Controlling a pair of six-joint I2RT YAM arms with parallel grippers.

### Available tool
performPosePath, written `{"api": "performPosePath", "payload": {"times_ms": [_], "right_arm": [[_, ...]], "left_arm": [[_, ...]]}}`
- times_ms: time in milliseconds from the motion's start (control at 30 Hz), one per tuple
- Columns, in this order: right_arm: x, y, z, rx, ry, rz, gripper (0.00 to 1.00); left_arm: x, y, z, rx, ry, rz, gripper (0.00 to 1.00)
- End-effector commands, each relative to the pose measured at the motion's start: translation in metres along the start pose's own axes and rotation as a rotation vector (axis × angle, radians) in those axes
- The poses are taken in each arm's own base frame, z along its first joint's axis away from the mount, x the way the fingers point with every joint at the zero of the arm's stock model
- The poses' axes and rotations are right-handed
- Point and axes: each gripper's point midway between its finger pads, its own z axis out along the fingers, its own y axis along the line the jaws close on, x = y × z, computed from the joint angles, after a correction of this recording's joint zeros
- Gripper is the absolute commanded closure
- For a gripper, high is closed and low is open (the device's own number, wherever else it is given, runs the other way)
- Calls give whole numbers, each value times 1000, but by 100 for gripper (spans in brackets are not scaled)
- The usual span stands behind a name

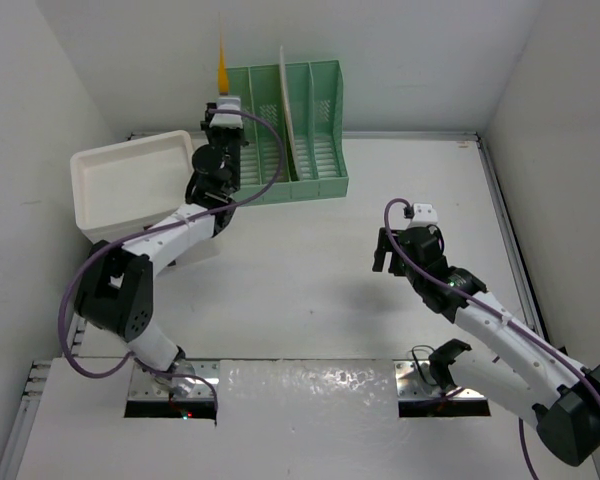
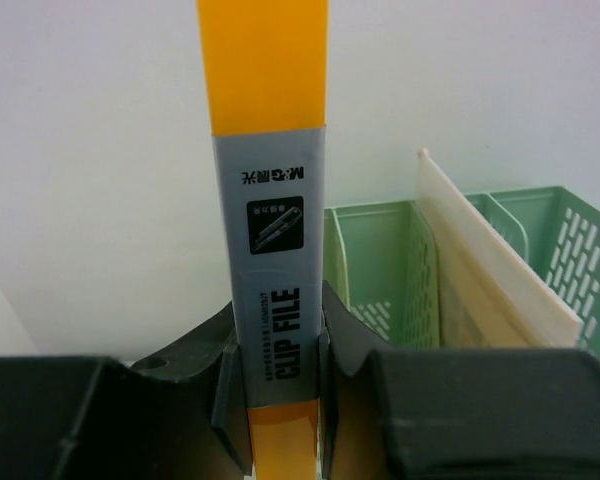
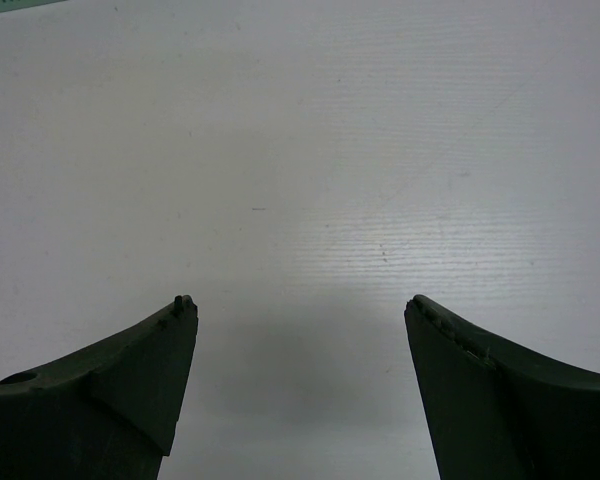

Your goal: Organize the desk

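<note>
File rack [image 1: 325, 110] sits at the worktop's [image 1: 310, 270] far edge, left of centre. Tray [image 1: 130, 185] is just left of it, by the left wall. Folder [image 1: 284, 100] stands in a rack slot. Left claw [image 1: 225, 112] is at the rack's left end, clip file [image 1: 222, 65] upright in it, left of the folder. Right claw [image 1: 395, 250] hangs over the worktop right of centre, well apart from the rack.

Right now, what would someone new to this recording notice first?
The orange clip file stands out: it is held upright in the shut left jaws, just left of the green file rack at the far side of the desk. A white tray sits at the far left. The right jaws hang wide open over the desk, holding nothing.
</note>
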Motion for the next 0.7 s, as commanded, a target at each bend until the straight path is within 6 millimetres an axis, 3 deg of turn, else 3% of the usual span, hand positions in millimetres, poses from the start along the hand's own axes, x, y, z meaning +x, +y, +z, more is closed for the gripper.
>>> {"api": "performPosePath", "payload": {"times_ms": [0,167,500,667], "right_arm": [[-8,2,1,-6,-38,7,18],[-6,1,2,-1,-29,2,18],[-3,5,5,-15,-23,9,18],[0,7,8,-20,-7,2,18]], "left_arm": [[-21,6,8,-6,-128,-87,100],[-12,6,8,-11,-179,-114,100],[24,4,17,-37,-204,-130,100],[26,3,20,-48,-235,-94,100]]}}
